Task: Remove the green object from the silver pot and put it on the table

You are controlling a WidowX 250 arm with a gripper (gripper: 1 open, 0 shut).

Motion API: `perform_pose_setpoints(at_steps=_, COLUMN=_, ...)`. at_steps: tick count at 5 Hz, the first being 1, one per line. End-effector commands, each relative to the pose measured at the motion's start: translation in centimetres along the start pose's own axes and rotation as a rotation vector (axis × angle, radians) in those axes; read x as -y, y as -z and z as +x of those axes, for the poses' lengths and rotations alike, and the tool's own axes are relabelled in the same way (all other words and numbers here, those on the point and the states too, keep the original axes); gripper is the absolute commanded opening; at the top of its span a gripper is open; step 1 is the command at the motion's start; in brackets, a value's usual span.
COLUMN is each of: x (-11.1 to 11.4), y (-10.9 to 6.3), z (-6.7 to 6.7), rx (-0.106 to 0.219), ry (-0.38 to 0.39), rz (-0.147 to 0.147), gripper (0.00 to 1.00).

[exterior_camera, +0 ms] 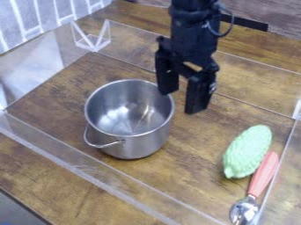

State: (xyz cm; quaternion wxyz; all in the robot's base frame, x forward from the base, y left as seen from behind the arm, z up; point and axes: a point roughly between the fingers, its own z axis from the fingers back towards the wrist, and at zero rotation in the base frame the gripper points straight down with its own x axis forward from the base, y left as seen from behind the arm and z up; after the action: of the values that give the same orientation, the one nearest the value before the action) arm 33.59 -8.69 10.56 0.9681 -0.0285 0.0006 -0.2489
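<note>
The green object (pixel 247 151) lies lengthwise on the bench (pixel 65 176), to the right of the silver pot (pixel 129 123) and outside it. Its long axis runs obliquely, with one end toward the far right and the other toward the near left. The surface is light green and ridged. The hand (pixel 186 97) is released: its black fingers are spread apart and point downward, between the pot and the green object in the view and farther back than the latter. The pot stands upright at left, its bare steel interior exposed and its wire handle (pixel 104 143) on the near left side. The spoon (pixel 255 189) is positioned at the near right, red grip toward the far side, metal bowl toward the near side. The grip is just beside the green object; contact between them cannot be determined.
</note>
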Motion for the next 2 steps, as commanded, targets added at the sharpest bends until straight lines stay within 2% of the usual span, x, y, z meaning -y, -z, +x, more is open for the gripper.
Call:
perform_pose_setpoints(at_steps=1, x=-0.54, y=-2.39, z=0.19, rx=0.093, ry=0.045, rz=0.028, gripper=1.0)
perform_pose_setpoints(at_steps=2, x=-1.33, y=-1.75, z=0.3, rx=0.095, ry=0.07, rz=0.025, gripper=1.0)
